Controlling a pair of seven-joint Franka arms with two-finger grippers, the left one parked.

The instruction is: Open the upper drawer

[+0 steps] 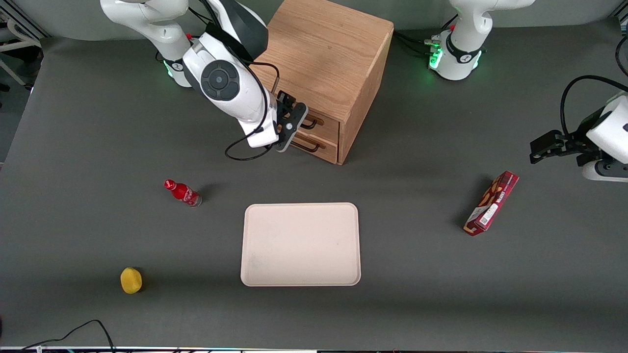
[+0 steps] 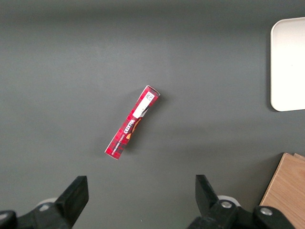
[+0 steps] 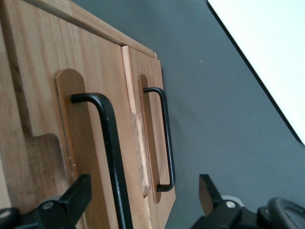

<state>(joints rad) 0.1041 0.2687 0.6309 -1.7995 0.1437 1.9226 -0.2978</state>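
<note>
The oak cabinet (image 1: 324, 54) stands at the back of the table, its two drawers facing the front camera. The upper drawer (image 1: 325, 126) (image 3: 107, 62) looks shut, with its black bar handle (image 1: 310, 122) (image 3: 112, 152). The lower drawer (image 1: 321, 148) (image 3: 143, 67) with the same handle (image 3: 167, 138) sits below it, also shut. My right gripper (image 1: 293, 125) (image 3: 143, 202) is open, right in front of the drawer fronts. The upper handle runs between its fingers, close to one finger (image 3: 78, 195); the fingers do not touch it.
A beige tray (image 1: 300, 244) (image 2: 288, 67) lies nearer the front camera than the cabinet. A red bottle (image 1: 182, 192) and a yellow fruit (image 1: 131, 280) lie toward the working arm's end. A red box (image 1: 491, 202) (image 2: 132, 122) lies toward the parked arm's end.
</note>
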